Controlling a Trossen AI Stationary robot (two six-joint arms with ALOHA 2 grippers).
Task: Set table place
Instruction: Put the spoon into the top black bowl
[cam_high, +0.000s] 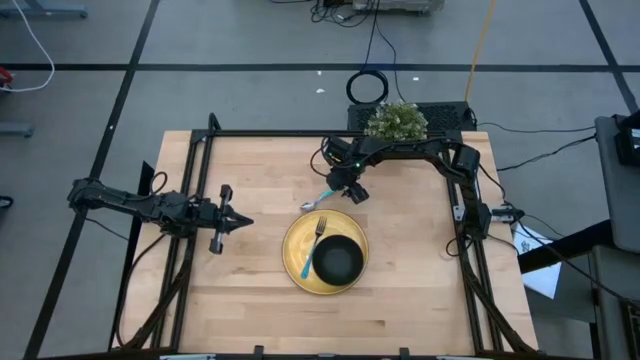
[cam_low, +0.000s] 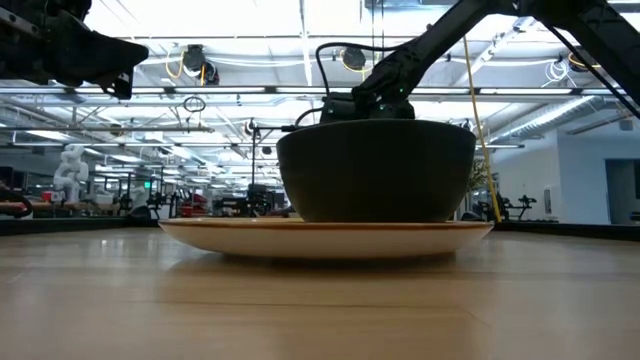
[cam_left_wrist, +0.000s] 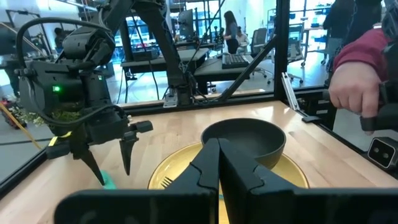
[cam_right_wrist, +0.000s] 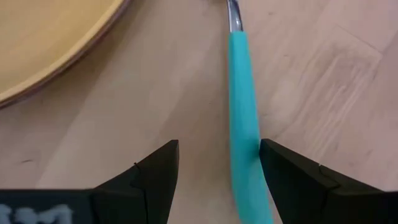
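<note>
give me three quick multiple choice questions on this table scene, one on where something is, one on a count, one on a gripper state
1. Where is the small round black bowl?
A. on the bare wooden table
B. on the round flat yellow plate
C. in the left gripper

2. How many teal-handled utensils show in the high view?
A. one
B. two
C. four

3. How do the right gripper's fingers stand?
A. shut on the bowl
B. shut on nothing
C. open around a teal handle

Answers:
1. B, the bowl sits on the plate, beside the teal-handled fork.
2. B, the fork on the plate and a teal-handled utensil lying on the light wooden table beyond the plate.
3. C, its fingers stand on either side of that handle.
</note>
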